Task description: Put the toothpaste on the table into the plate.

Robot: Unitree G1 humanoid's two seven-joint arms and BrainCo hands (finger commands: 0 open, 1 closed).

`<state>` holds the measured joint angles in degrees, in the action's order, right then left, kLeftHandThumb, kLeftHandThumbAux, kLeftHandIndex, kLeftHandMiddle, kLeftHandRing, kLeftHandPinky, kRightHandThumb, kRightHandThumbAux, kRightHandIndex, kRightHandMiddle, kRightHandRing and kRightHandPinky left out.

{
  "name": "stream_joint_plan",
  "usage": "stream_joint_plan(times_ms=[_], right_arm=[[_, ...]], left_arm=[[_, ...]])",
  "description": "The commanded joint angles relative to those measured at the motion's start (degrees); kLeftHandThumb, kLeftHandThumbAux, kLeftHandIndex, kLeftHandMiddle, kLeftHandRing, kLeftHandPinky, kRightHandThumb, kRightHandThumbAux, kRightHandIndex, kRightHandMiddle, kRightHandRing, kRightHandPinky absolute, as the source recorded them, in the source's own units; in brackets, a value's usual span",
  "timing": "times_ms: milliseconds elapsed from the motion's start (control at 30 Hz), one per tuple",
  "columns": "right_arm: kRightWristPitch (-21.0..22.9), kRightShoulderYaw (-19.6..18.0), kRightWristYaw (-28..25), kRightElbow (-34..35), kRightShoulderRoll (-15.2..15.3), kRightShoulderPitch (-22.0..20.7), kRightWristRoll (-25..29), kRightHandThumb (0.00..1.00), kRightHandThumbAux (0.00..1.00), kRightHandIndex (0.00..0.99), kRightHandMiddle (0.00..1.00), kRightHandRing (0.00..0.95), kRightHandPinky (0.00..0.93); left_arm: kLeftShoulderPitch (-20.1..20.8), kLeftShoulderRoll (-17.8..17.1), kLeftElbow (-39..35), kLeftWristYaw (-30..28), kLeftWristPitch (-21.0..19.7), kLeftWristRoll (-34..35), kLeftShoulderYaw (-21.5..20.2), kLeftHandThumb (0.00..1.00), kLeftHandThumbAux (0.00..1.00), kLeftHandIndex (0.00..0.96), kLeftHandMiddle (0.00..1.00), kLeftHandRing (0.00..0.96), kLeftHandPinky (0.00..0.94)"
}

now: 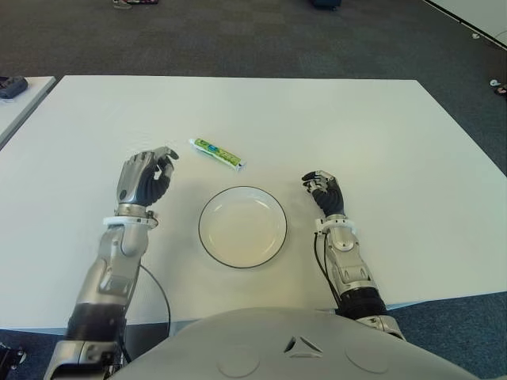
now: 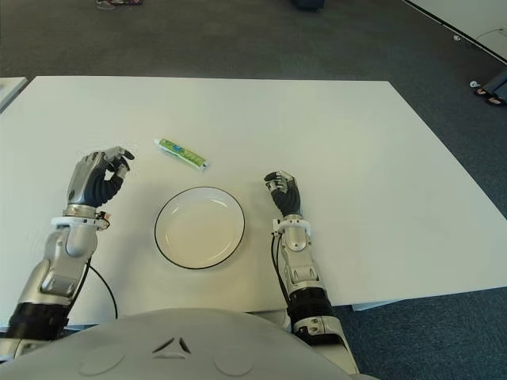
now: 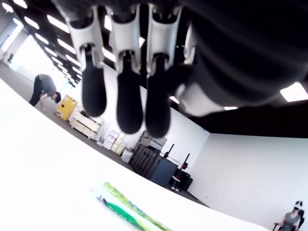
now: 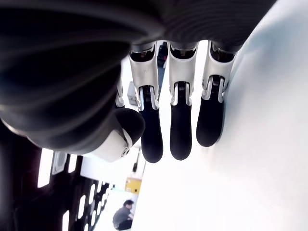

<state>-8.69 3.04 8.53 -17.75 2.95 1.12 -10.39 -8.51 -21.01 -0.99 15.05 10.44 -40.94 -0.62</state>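
Note:
A green and white toothpaste tube point(image 1: 216, 153) lies flat on the white table point(image 1: 380, 142), just beyond the plate's far left side. The round white plate point(image 1: 242, 229) with a dark rim stands empty near the table's front edge. My left hand point(image 1: 162, 165) shows left of the tube and the plate, fingers loosely curled and holding nothing. In the left wrist view the fingers point(image 3: 130, 103) hang relaxed above the table, with the tube point(image 3: 132, 211) a short way beyond them. My right hand point(image 1: 321, 184) shows right of the plate, and its fingers point(image 4: 180, 130) are relaxed and hold nothing.
A second table corner with a dark object point(image 1: 12, 85) shows at the far left. Dark carpet surrounds the table. A black cable point(image 1: 161, 294) loops beside my left forearm. A person point(image 3: 45, 89) stands far off in the room.

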Motion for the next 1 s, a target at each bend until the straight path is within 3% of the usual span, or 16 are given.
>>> stream_joint_plan(times_ms=[33, 333, 400, 500, 600, 667, 1000], right_arm=[[0.2, 0.0, 0.1, -1.3, -0.2, -0.3, -0.1, 0.714, 0.734, 0.418, 0.436, 0.415, 0.413], [-0.1, 0.0, 0.3, -1.2, -0.1, -0.1, 0.0, 0.712, 0.734, 0.418, 0.440, 0.418, 0.418], [-0.1, 0.0, 0.5, -0.8, -0.2, 0.2, -0.1, 0.712, 0.734, 0.418, 0.442, 0.420, 0.421], [0.1, 0.0, 0.7, -0.4, -0.2, 0.3, -0.2, 0.713, 0.734, 0.418, 0.445, 0.423, 0.426], [0.2, 0.0, 1.0, -0.2, -0.3, 0.5, -0.3, 0.714, 0.734, 0.418, 0.446, 0.424, 0.425], [0.4, 0.1, 1.2, 0.0, -0.4, 0.6, -0.4, 0.714, 0.734, 0.419, 0.446, 0.424, 0.424], [0.4, 0.1, 1.4, 0.3, -0.4, 0.8, -0.3, 0.715, 0.733, 0.420, 0.449, 0.423, 0.416]], left_arm=[[6.7, -2.5, 5.0, 1.2, -1.4, -4.7, 3.0, 0.830, 0.675, 0.433, 0.477, 0.494, 0.460], [15.3, -6.9, 12.8, 3.5, 1.6, -5.6, 5.6, 0.837, 0.667, 0.436, 0.453, 0.398, 0.393], [17.8, -8.2, 15.4, 3.8, 2.7, -6.1, 6.6, 0.764, 0.681, 0.426, 0.390, 0.352, 0.357], [21.0, -9.9, 19.1, 4.7, 4.5, -7.1, 8.3, 0.729, 0.687, 0.421, 0.336, 0.307, 0.320], [23.7, -11.5, 22.3, 6.1, 6.1, -8.2, 10.1, 0.693, 0.496, 0.333, 0.296, 0.270, 0.282], [25.9, -12.6, 24.8, 6.9, 7.1, -9.2, 11.6, 0.681, 0.437, 0.305, 0.268, 0.243, 0.256], [35.5, -15.4, 36.8, 8.2, 11.0, -11.3, 17.8, 0.634, 0.296, 0.164, 0.141, 0.127, 0.152]])
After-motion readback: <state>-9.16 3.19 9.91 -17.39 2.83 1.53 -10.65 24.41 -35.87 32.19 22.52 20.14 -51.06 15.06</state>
